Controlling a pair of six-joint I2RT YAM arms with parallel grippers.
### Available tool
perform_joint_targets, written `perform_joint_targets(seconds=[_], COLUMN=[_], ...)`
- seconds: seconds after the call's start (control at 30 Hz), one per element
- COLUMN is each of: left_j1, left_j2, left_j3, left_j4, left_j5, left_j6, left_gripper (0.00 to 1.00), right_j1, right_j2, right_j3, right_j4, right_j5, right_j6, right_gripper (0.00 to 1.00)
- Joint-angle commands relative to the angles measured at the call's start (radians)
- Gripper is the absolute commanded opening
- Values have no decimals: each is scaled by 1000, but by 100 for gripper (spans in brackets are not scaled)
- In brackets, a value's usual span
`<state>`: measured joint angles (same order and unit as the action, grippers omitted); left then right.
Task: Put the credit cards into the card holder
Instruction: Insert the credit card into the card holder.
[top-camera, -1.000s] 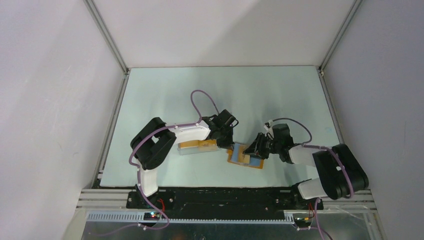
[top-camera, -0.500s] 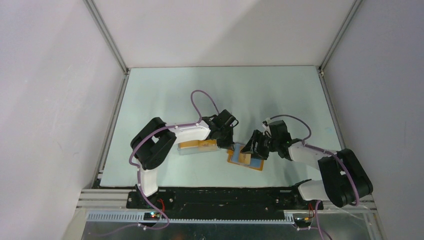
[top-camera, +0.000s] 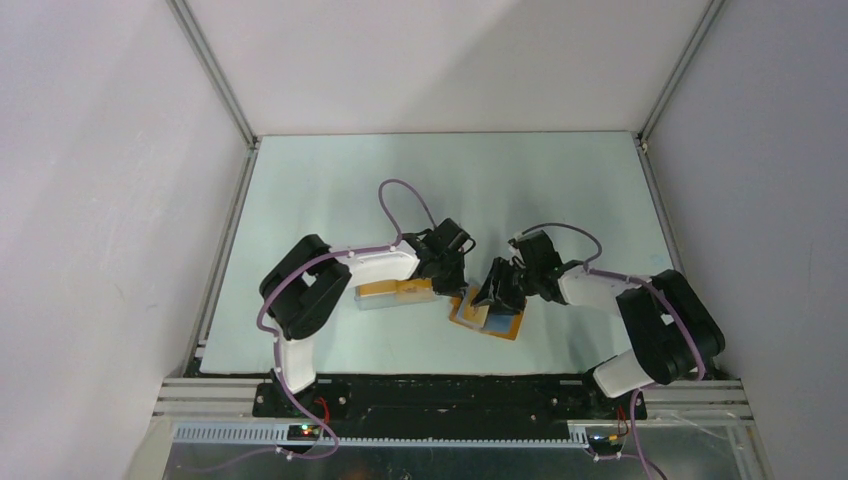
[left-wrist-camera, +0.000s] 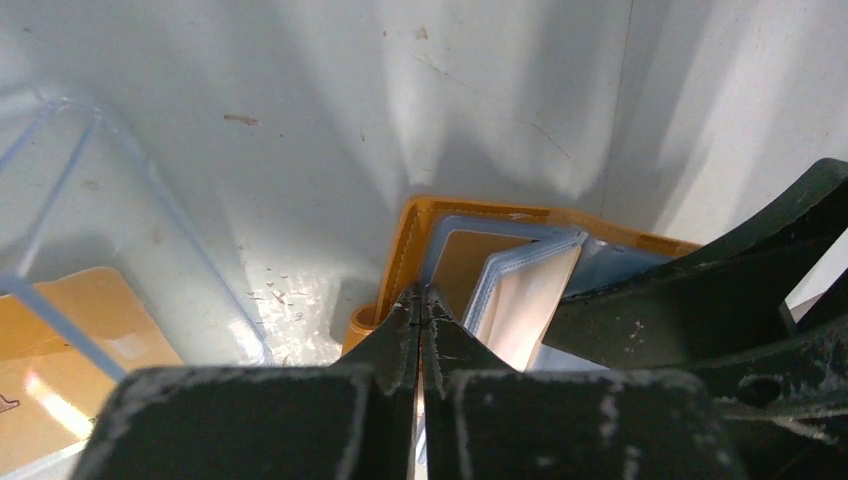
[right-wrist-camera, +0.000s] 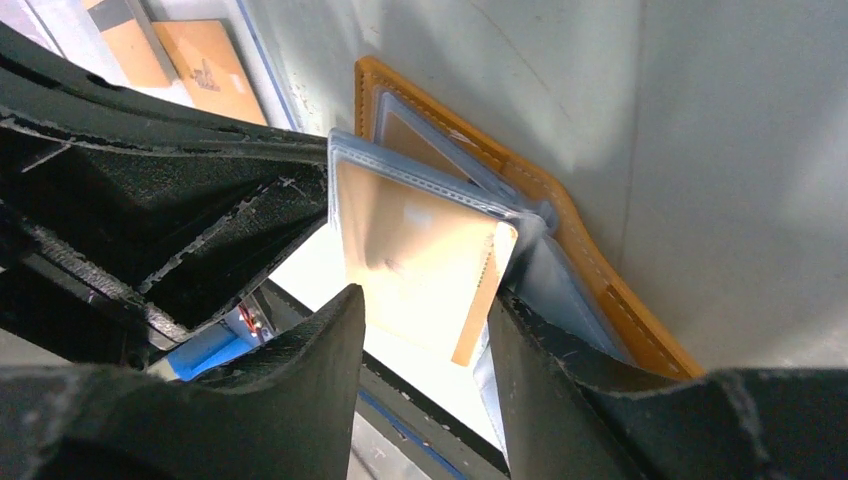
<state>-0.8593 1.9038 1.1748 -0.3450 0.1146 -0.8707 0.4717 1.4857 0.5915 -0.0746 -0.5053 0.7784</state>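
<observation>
Two hands meet at the open card holder (top-camera: 505, 327) on the counter (top-camera: 400, 180). Left hand (left-wrist-camera: 420, 295), pinched shut, pins its left corner. Right hand (right-wrist-camera: 425, 300), half-spread, straddles a credit card (right-wrist-camera: 415, 255) standing in its blue-grey pocket; grip unclear. Best pushed left, holder kept pinned. Left of it, more cards (left-wrist-camera: 70, 340).

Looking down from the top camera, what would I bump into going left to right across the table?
left arm → clear box → card holder → right arm
</observation>
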Motion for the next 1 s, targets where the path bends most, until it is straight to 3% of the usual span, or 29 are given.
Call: perform_joint_targets(seconds=[0.0,0.47,0.8,0.97], left_j1=[-8,-6,-9,-12], left_j2=[39,-22,-11,-7], left_j3=[-59,-104,-97,-98], left_j4=[-9,-9,-8,-8], left_j5=[-1,-45,-27,-24], left_j6=[-13,-37,-40,-41], left_gripper=[0,0,0,0], right_j1=[45,24,-89,-234], right_j2=[24,-72,-127,-147], right_j3=[63,291,287,253], right_j4=[82,-379,-499,-558], right_j5=[-3,124,83,116], right_j6=[0,-241,-328,-373], right_gripper=[53,78,79,78])
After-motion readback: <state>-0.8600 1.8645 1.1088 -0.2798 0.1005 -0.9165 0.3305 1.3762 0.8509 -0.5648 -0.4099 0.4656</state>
